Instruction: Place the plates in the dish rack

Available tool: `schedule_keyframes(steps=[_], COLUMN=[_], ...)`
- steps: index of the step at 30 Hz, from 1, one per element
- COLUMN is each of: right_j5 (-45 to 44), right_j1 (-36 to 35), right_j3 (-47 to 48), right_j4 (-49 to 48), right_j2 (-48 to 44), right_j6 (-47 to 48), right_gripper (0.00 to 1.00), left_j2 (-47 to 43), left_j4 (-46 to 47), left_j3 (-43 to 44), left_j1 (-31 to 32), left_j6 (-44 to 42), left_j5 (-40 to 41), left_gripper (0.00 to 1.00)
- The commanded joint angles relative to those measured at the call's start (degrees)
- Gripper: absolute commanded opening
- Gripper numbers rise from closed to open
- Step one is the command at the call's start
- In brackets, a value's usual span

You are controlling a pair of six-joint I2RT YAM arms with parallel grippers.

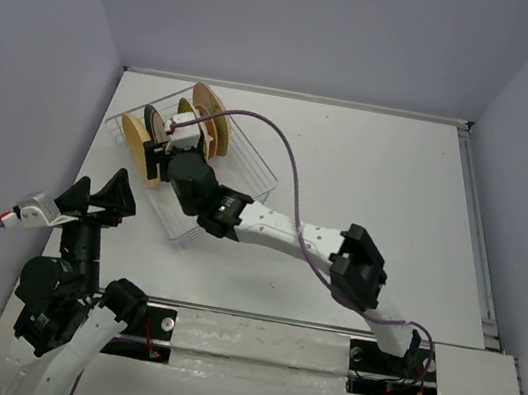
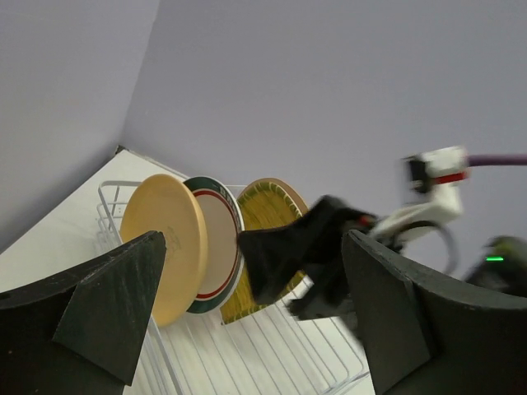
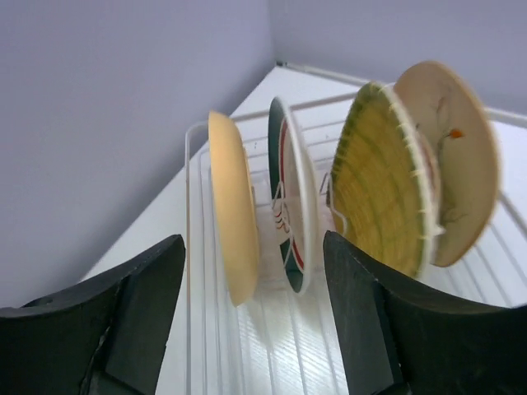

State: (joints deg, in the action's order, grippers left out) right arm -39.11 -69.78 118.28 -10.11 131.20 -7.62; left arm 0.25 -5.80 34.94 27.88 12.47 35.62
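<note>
Right hand (image 3: 251,247) wide open, empty, over dish rack (image 1: 255,158) holding upright tan plate (image 3: 235,214), ringed white plate (image 3: 291,197), ribbed yellow plate (image 3: 379,189). Left hand (image 1: 99,193) spread, empty.

No legible text, labels, numbers or signs in any view.

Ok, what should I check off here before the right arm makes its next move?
1. Right gripper empty, fingers open: ok.
2. Left gripper empty, fingers open, outside the dish rack: ok.
3. Tan plate, ringed plate and yellow plate standing on edge in the rack: ok.
4. Beige plate behind the yellow one also standing: ok.
5. All six plates loaded: cannot tell; four show plainly, and the right arm covers part of the rack from above.
6. Right fingers clear of every plate: cannot tell.
</note>
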Motion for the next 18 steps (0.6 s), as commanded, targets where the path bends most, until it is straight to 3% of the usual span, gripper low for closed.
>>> schedule_keyframes(steps=[1,6,10,11,14,18], right_j5=[4.6,6.2,7.8,7.8,4.8,-1.1], right_j1=[-0.1,1.1,4.0,4.6,6.7,7.5], right_j3=[-12.8,-34.0,-57.5,-57.5,-74.0,-85.1], right_j4=[-6.6,-8.2,-8.3,-8.3,-6.1,0.2], right_j2=[-15.1,-31.2,-50.8,-50.9,-68.4,-84.9], right_j6=[-4.2,-3.6,-4.8,-4.8,-6.5,-10.1], right_gripper=[0.80,0.93,0.93,0.93,0.92,0.89], left_j2=[-0.7,2.7,4.9,5.5,7.5,9.8], left_j4=[2.4,2.0,2.5,2.6,3.2,3.4], left_j3=[0.0,-0.2,-0.4,-0.4,-0.6,-0.6], left_j1=[-0.4,-0.3,-0.3,-0.3,-0.4,-0.5], left_j6=[-0.3,-0.4,-0.9,-1.0,-1.7,-2.2], left_j5=[1.0,-1.7,-5.7,-6.3,-9.8,-12.4], left_gripper=[0.99,0.99,0.99,0.99,0.99,0.99])
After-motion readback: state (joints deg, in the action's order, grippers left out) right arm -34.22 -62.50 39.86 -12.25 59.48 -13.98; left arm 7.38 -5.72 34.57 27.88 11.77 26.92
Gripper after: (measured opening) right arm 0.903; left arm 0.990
